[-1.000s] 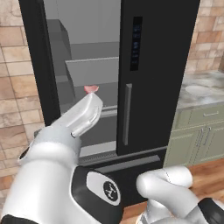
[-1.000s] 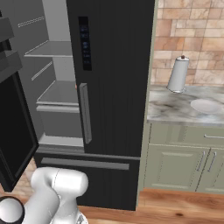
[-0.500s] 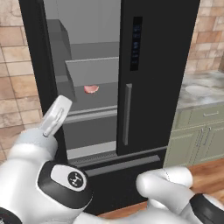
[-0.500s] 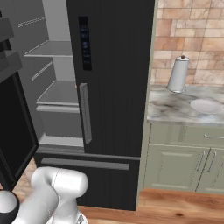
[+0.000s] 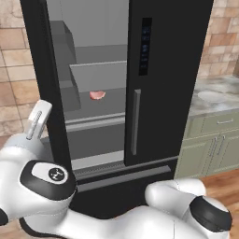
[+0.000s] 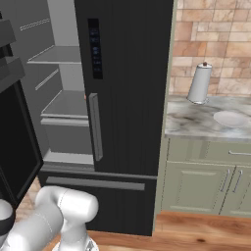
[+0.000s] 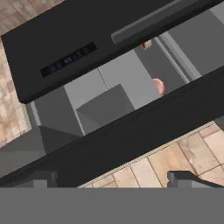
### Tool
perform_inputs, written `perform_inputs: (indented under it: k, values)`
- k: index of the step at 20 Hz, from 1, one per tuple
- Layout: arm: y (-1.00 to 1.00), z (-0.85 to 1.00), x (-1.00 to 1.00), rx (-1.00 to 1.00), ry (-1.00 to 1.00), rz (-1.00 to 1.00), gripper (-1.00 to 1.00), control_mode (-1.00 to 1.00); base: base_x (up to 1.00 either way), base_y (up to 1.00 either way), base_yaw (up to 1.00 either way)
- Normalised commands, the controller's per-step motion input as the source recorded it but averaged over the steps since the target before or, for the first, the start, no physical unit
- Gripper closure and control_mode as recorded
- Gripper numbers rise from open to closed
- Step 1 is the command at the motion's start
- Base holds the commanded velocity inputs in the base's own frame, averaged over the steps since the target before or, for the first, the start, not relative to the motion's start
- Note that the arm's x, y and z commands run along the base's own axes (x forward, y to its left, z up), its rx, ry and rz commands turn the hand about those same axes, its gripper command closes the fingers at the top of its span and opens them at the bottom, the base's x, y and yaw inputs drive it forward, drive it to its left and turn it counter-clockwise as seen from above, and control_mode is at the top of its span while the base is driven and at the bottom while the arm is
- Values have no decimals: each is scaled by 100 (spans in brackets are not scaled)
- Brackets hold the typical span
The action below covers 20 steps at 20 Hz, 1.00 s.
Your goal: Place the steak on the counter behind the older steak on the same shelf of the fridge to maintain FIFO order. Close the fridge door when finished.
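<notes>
The gripper (image 7: 112, 178) hangs with its 2 fingers spread wide and nothing between them. It looks past the upright free edge of the open fridge door (image 6: 17, 142), which runs as a dark band right across in front of the fingertips. Past that band, well beyond the fingers, the steak (image 5: 97, 95) lies on the shelf (image 5: 114, 106) inside the fridge (image 6: 127, 73), not on the counter (image 6: 191, 122). The older steak (image 7: 146, 44) sits farther from the fingers again, half tucked against the edge of the shut door. I cannot tell from here which piece is truly the deeper of the 2. As I read it, the placing is done and closing the door is the step left. To do that well, the fingers should go round to the outer face of the door rather than stay in front of its upright edge. They should press flat on the panel toward its free side, away from the hinge, and follow the swing in 1 steady arc. The bins on the inner face could catch a finger that strays inside. The hand should pull clear of the gap before the door seats.
</notes>
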Motion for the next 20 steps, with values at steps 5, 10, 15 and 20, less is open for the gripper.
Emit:
perform_inputs:
  k: [5, 10, 15, 20]
  values:
    - [21, -23, 69, -11, 13, -1, -100, -100, 0, 0, 0]
    - [-22, -19, 44, -4, 12, -3, -100, -100, 0, 0, 0]
    - [-73, 0, 16, 0, 11, 0, -100, -100, 0, 0, 0]
    - [-92, 0, 23, 0, 7, 0, -100, -100, 0, 0, 0]
